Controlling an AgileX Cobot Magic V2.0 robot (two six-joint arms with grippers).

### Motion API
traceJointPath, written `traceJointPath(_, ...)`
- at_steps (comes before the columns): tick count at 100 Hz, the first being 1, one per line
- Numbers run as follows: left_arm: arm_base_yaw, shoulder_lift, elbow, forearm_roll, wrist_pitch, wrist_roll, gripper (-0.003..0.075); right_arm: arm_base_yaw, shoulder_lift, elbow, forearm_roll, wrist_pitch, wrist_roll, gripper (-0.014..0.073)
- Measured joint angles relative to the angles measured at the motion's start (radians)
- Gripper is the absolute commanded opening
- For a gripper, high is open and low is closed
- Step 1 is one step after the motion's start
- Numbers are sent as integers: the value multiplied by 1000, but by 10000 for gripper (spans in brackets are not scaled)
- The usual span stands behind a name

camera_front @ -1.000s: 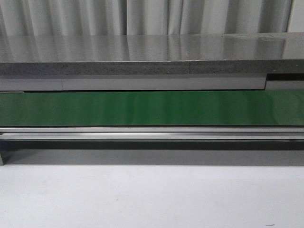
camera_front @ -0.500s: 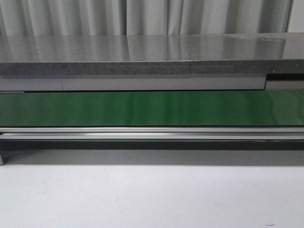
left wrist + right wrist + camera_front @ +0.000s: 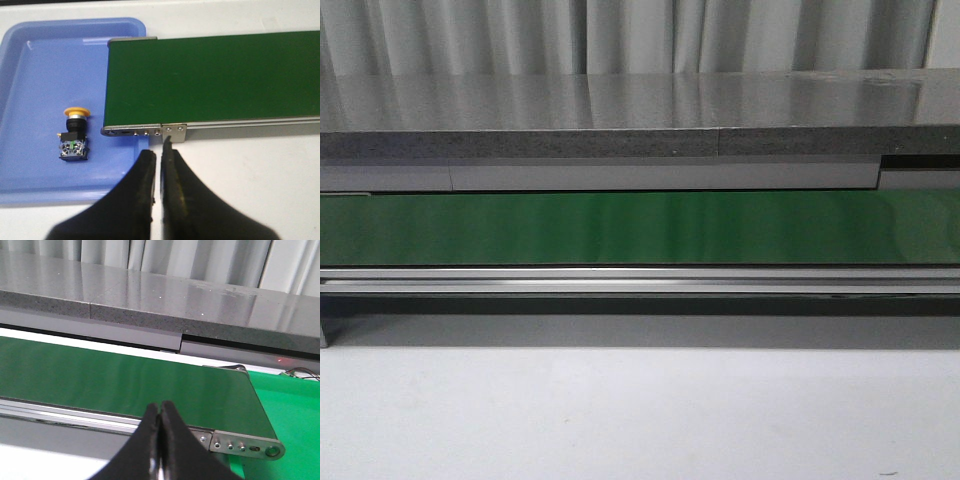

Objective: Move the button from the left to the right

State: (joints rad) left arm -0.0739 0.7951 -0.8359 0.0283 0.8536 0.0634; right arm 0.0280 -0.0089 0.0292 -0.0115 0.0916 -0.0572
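The button (image 3: 73,134) lies on its side in a blue tray (image 3: 30,75) in the left wrist view, its yellow-orange cap pointing away from my fingers and its black body toward them. My left gripper (image 3: 158,150) is shut and empty, hanging above the white table near the tray's edge and the conveyor's end bracket, to the side of the button. My right gripper (image 3: 159,409) is shut and empty, above the near rail of the green belt (image 3: 125,380) close to its end. No gripper and no button show in the front view.
The green conveyor belt (image 3: 640,228) runs across the front view with a metal rail (image 3: 640,278) before it and a grey stone counter (image 3: 620,110) behind. A bright green surface (image 3: 290,410) lies past the belt's end in the right wrist view. White table (image 3: 640,420) lies in front.
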Motion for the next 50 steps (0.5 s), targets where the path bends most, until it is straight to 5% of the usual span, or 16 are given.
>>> traceJointPath(16,0,55,0,-1,0,0,73,0,0,0,0,0,0,-68)
traceJointPath(38,0,84,0,-1,0,0,511,0,0,0,0,0,0,-68)
traceJointPath(50,0,84,0,-1,-1,0,582,0,0,0,0,0,0,-68)
